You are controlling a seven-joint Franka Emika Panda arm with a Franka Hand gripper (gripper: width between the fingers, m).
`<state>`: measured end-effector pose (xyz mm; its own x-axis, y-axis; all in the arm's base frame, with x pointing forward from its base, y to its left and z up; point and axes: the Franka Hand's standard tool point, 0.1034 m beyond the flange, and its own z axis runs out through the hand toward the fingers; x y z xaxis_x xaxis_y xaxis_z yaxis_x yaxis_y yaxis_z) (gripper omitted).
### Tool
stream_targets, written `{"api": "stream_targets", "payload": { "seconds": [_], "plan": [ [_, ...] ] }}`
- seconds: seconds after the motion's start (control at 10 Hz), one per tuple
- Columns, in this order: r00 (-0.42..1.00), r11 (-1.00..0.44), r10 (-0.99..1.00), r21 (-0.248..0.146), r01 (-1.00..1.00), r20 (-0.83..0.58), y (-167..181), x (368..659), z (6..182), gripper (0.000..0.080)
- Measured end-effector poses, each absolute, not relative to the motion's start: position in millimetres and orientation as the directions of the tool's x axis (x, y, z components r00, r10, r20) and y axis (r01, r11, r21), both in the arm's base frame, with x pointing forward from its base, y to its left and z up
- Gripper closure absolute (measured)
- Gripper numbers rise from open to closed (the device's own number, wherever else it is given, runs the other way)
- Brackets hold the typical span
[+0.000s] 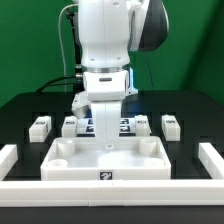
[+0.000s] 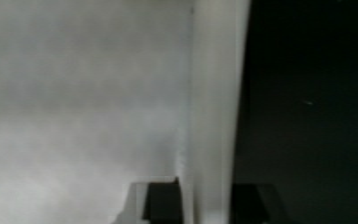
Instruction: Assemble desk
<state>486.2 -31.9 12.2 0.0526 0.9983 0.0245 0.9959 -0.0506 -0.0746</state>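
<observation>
The white desk top (image 1: 105, 160), a wide tray with a raised rim, lies at the front middle of the table. My gripper (image 1: 104, 140) hangs straight down over its far rim. In the wrist view the gripper (image 2: 204, 200) straddles that rim (image 2: 208, 90): one dark finger (image 2: 155, 203) is on the tray's inner side and the other on the black table side, both touching the rim. Several small white tagged legs lie in a row behind the tray: two on the exterior view's left (image 1: 40, 126) (image 1: 70, 125) and two on its right (image 1: 138, 124) (image 1: 170, 124).
The marker board (image 1: 122, 126) lies behind the tray, partly hidden by the arm. Long white border rails run along the exterior view's left (image 1: 10, 158), right (image 1: 212, 158) and front (image 1: 110, 188). The table is black.
</observation>
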Motion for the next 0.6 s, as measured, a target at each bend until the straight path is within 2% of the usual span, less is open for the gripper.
{"api": "stream_targets", "payload": {
  "seconds": [0.1,0.6],
  "plan": [
    [0.053,-0.051,0.998,-0.069,0.996,0.025,-32.0,487.6,13.0,0.0741],
    [0.052,-0.051,0.998,-0.067,0.996,0.025,-32.0,488.0,13.2,0.0741]
  ]
}}
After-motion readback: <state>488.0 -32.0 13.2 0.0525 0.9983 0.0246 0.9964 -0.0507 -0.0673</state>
